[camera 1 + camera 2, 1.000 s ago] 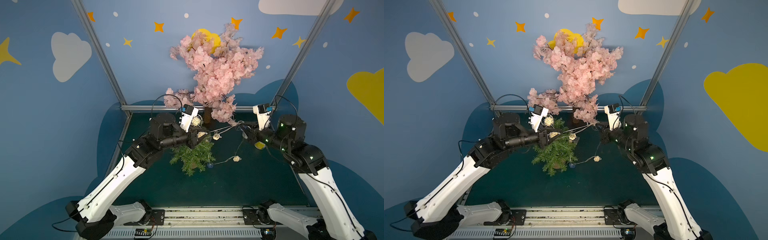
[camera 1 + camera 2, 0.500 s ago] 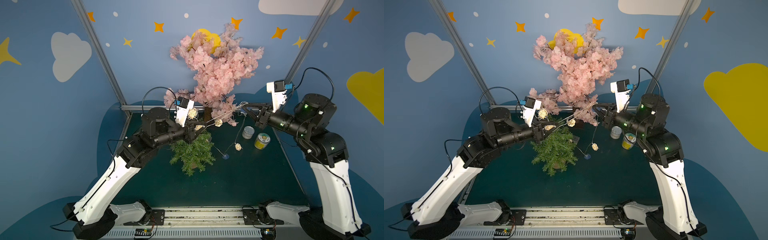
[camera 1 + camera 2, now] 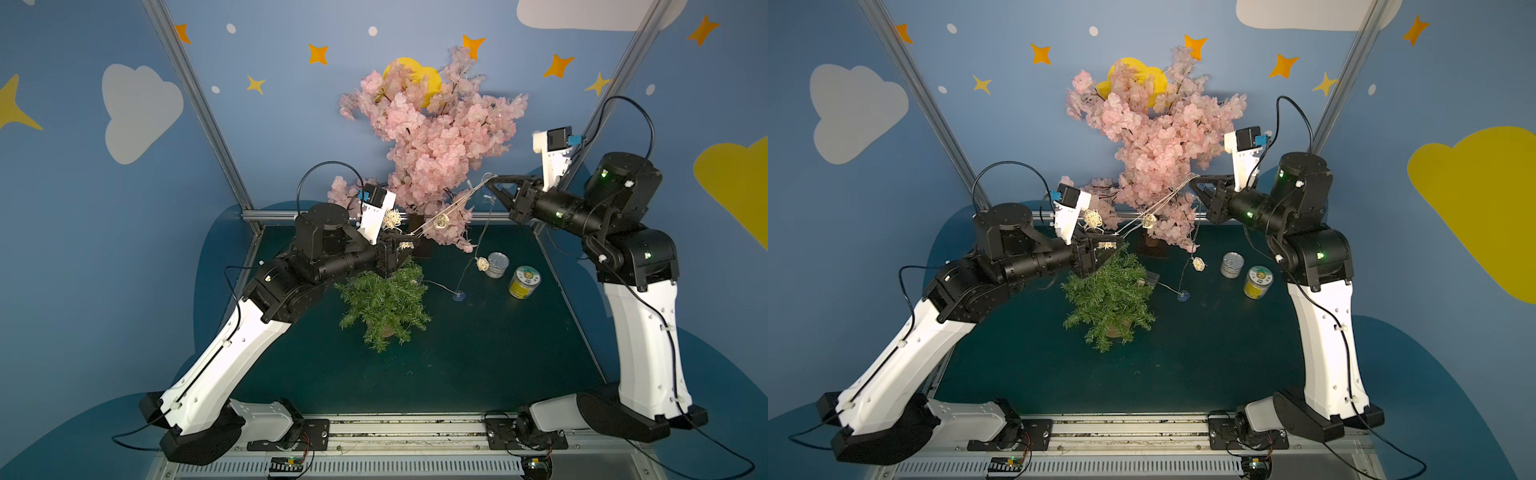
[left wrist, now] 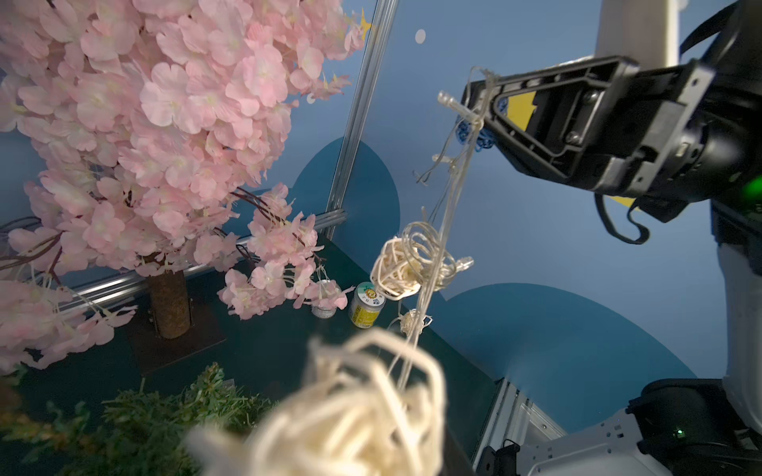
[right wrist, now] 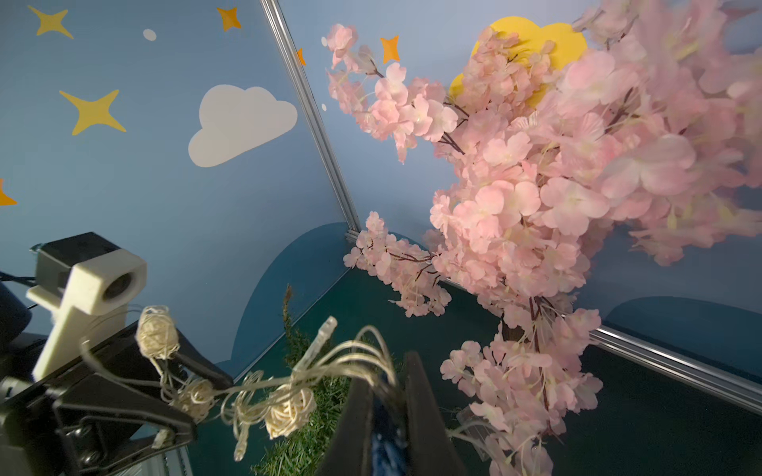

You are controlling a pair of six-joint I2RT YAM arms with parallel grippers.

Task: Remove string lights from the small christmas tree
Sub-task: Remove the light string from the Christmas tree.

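Two arms worked over the dark green table (image 3: 457, 365), and two trees stood on it: the small christmas tree (image 3: 384, 301) near the middle and a taller pink blossom tree (image 3: 432, 141) behind it. There was one set of string lights (image 3: 457, 203), lifted clear of the small tree's top and stretched through the air between the two grippers.

I could count four cream balls on it. One sat beside the left wrist camera (image 3: 391, 219), one in the left gripper (image 3: 1106, 245), one on the taut span (image 3: 441, 220) and one dangling low (image 3: 482, 264). There were two blue balls, one lying on the table (image 3: 459, 296) and one caught in the right gripper (image 3: 490, 187).

The right fingers (image 4: 548, 99) were closed on the wire, which looped over their tips. The left fingers (image 5: 123, 412) stood partly apart with a cream ball and wire between them; whether they pressed on it could not be told.

From the right fingers a strand hung to the table and trailed back to the clear battery box (image 3: 1151, 277), which lay against the small tree's branches.

Two tins stood near the dangling ball, a silver one (image 3: 496, 265) and a yellow one (image 3: 524, 282). The blossom tree's lower branches crowded close behind the taut span; touching or not, I could not tell.
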